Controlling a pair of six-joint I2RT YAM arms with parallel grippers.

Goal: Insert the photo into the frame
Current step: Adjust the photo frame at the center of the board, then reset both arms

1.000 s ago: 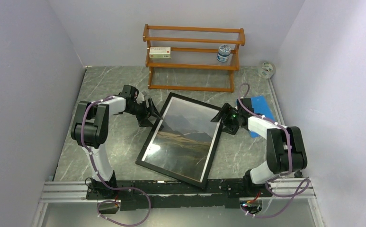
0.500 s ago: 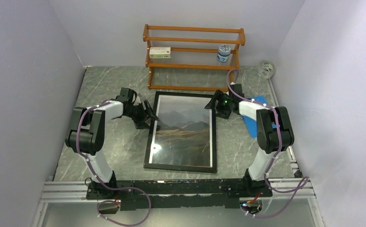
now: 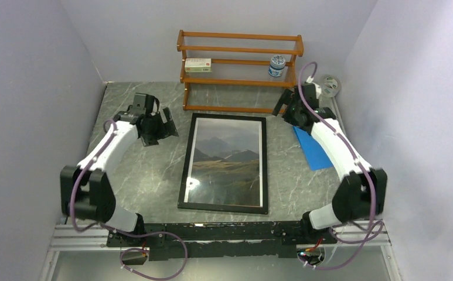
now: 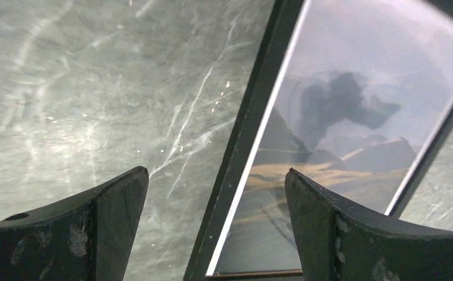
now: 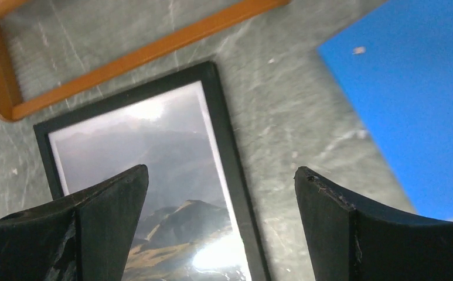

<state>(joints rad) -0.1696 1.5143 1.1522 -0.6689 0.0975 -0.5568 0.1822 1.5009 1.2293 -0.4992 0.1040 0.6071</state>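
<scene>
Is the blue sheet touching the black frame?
No, in the top view a strip of bare table separates the blue sheet from the frame.
</scene>
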